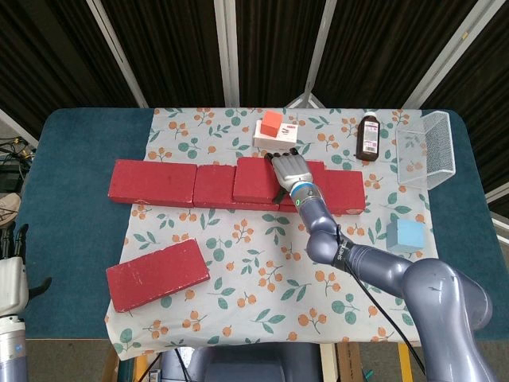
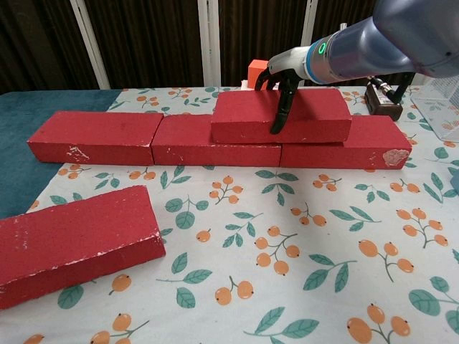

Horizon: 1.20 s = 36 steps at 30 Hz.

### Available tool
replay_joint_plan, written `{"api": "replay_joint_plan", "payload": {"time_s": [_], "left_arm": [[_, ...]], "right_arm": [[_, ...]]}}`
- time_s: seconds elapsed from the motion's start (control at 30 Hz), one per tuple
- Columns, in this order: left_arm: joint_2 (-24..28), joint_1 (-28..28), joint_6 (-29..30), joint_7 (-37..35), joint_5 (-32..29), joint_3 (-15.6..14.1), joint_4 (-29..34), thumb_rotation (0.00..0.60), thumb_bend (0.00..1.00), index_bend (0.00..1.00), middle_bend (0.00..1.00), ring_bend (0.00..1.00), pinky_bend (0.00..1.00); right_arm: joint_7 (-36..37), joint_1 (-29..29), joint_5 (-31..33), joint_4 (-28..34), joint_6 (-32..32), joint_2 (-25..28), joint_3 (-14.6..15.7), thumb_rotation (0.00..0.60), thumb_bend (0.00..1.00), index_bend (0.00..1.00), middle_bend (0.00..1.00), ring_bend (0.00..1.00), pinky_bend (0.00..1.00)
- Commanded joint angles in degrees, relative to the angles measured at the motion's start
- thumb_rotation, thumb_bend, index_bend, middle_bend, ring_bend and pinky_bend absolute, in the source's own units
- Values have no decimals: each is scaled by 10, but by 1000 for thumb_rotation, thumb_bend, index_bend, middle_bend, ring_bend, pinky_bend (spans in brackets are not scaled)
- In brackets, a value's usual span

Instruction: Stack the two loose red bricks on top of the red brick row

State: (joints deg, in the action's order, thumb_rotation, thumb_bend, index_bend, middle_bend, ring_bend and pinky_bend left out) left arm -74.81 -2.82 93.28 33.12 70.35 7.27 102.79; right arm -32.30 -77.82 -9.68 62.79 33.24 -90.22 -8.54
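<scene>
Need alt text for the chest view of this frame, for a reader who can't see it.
The robot's right hand grips a red brick just above a row of three red bricks on a floral tablecloth. A second loose red brick lies flat in the near left corner, and a brown bottle stands behind the row at right.

Bricks (image 2: 79,240) matt red, rough and grainy, chipped pale at corners. Tablecloth (image 2: 301,244) printed cloth, matt. Right arm (image 1: 413,278) smooth glossy grey-blue shell. Bottle (image 1: 370,138) glossy brown.
</scene>
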Motion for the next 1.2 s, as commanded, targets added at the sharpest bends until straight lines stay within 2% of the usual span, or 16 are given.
{"api": "replay_joint_plan", "payload": {"time_s": [0.03, 0.67, 0.93, 1.2], "left_arm": [[-1, 0, 0, 1, -1, 0, 0, 600, 3, 56, 0, 0, 79], [-4, -2, 0, 6, -3, 0, -2, 600, 3, 56, 0, 0, 75], [-4, -3, 0, 7, -3, 0, -2, 600, 3, 56, 0, 0, 76], [-4, -2, 1, 6, -3, 0, -2, 600, 3, 56, 0, 0, 75]], "right_arm": [[3, 1, -2, -4, -3, -2, 2, 600, 119, 407, 396, 329, 0], [33, 6, -28, -16, -16, -11, 9, 600, 117, 402, 391, 314, 0], [32, 2, -28, -10, -11, -5, 13, 600, 117, 239, 246, 117, 0], [24, -6, -7, 3, -10, 3, 23, 600, 117, 165, 167, 40, 0]]}}
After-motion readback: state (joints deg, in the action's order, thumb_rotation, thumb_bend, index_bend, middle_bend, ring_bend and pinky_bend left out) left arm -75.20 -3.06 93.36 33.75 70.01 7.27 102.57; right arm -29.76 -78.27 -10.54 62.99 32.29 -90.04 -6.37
